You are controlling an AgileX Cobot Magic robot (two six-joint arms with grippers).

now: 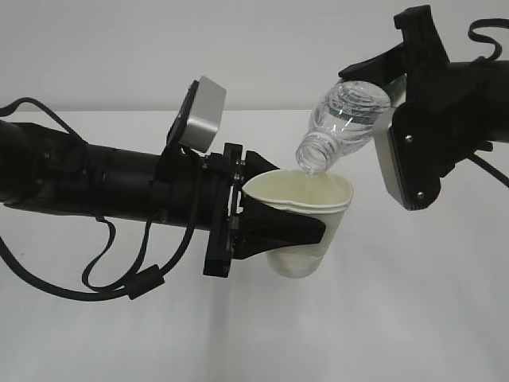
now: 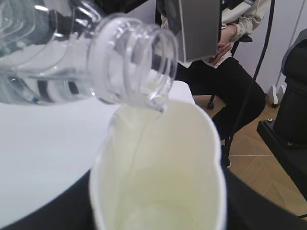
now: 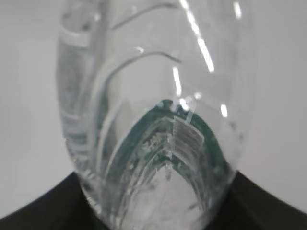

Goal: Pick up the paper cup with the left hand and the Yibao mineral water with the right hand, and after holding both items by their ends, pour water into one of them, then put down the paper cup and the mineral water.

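My left gripper is shut on the white paper cup and holds it upright in the air, its rim squeezed out of round. My right gripper is shut on the clear Yibao mineral water bottle, tilted mouth-down to the left. The open bottle mouth hangs just over the cup's far rim, and a thin stream of water runs down into the cream inside of the cup. In the right wrist view the bottle fills the frame, with the dark green label seen through it.
The white table lies below both arms. A seated person in dark trousers and a wooden floor show beyond the table's edge in the left wrist view. Black cables hang under the left arm.
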